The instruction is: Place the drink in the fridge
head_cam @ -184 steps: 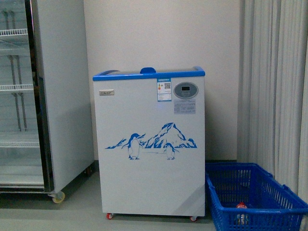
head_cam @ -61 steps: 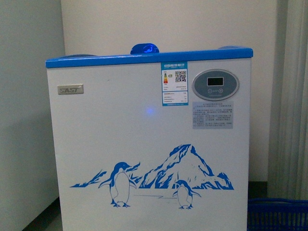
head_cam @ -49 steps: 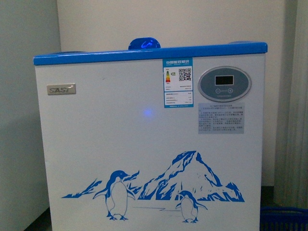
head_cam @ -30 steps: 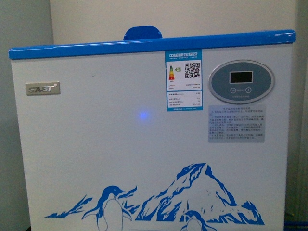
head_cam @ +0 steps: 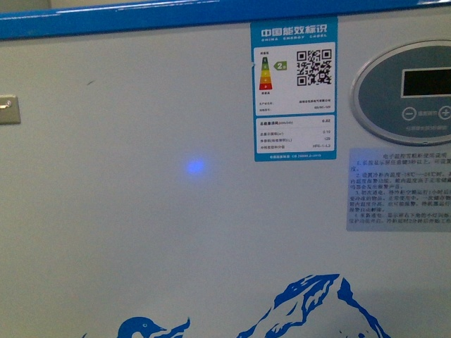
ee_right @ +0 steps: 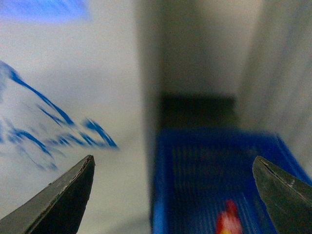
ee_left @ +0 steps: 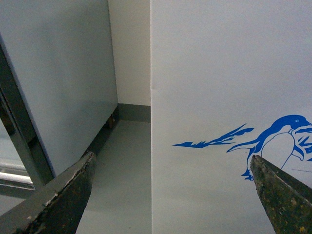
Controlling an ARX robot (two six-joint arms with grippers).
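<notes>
The fridge (head_cam: 141, 232) is faced from very close, so that only its white front, the blue rim (head_cam: 141, 21), the energy label (head_cam: 294, 88) and the control panel (head_cam: 405, 91) are seen; the lid is hidden and cannot be judged open or shut. The left gripper (ee_left: 171, 158) is held spread and empty near the fridge's left corner, with the grey cooler (ee_left: 58, 87) further left. The right gripper (ee_right: 173, 159) is likewise spread and empty. The drink (ee_right: 228, 220) is made out only as a blurred red shape low in the blue basket (ee_right: 209, 146) beside the fridge, well apart from both grippers. Fetching it is judged the step in hand. The right arm is best lowered inside the basket wall with the jaws kept wide. They should be closed on the bottle's body, not its cap, and the bottle raised clear of the rim.
</notes>
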